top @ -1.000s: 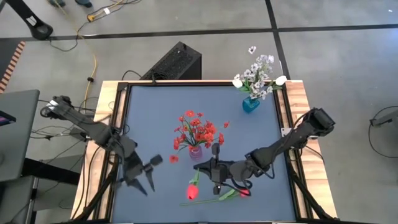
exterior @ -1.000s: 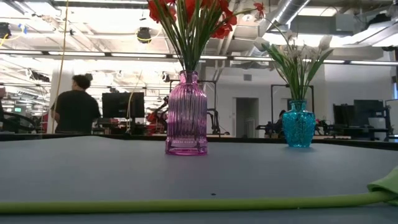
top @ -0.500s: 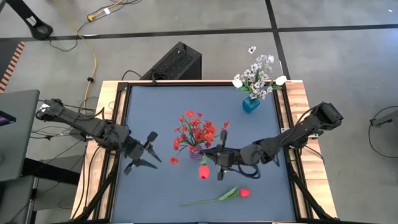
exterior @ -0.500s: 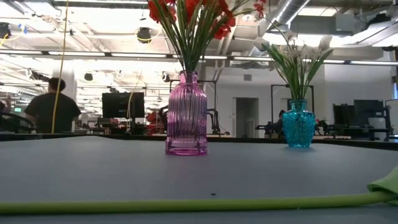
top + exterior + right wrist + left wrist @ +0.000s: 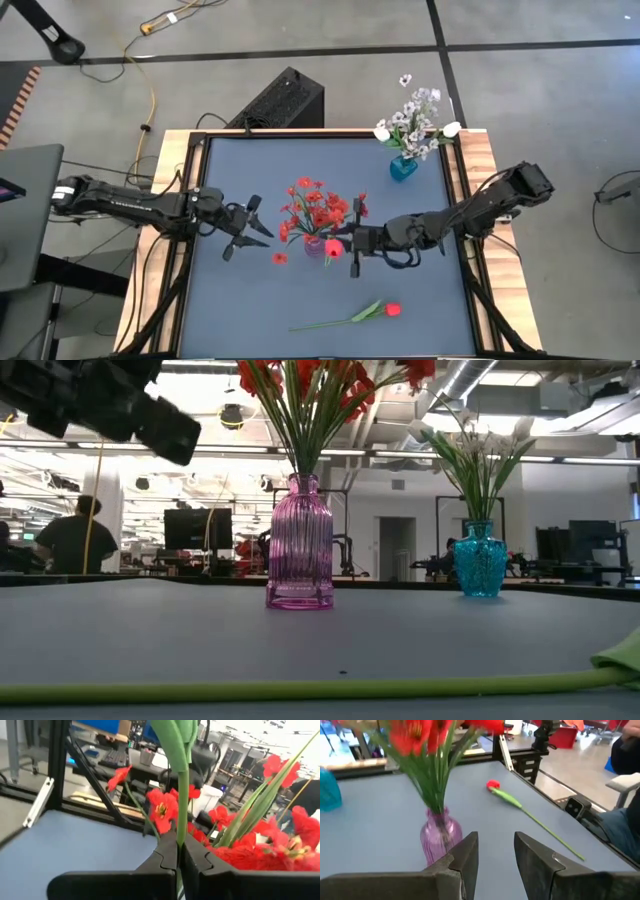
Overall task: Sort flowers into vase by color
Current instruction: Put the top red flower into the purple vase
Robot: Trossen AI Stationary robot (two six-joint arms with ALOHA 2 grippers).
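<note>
My right gripper [image 5: 352, 247] is shut on a red tulip whose bud [image 5: 333, 248] sits right beside the purple vase [image 5: 315, 245], near the vase's red bunch [image 5: 318, 210]. My left gripper [image 5: 245, 226] is open, level, to the left of that vase, touching nothing; its wrist view shows the vase [image 5: 440, 836] just ahead of the fingers. A second red tulip [image 5: 350, 315] lies flat on the table near the near edge, its bud [image 5: 392, 310] to the right. The blue vase [image 5: 403, 168] stands on its base at the far right with white flowers [image 5: 415, 120]. My right gripper pinches the tulip's green stem [image 5: 182, 815] between its two fingers, which lie across the stem. The fingers come level from the table's right, pointing toward the purple vase. The tulip is lifted clear of the table; the stem rises past the fingers to a leaf [image 5: 175, 740].
A loose red blossom [image 5: 279, 258] lies on the table left of the purple vase. The lying tulip's stem [image 5: 300, 688] crosses the low view's foreground. A wooden frame [image 5: 480, 160] rims the table. People show in the room behind [image 5: 70, 540].
My right gripper has lifted the red tulip off the near part of the table and carried it toward the far edge, up to the purple vase; the bud now sits beside the vase. My left gripper has swung from the near left toward the far edge and right, toward the vase, staying open.
</note>
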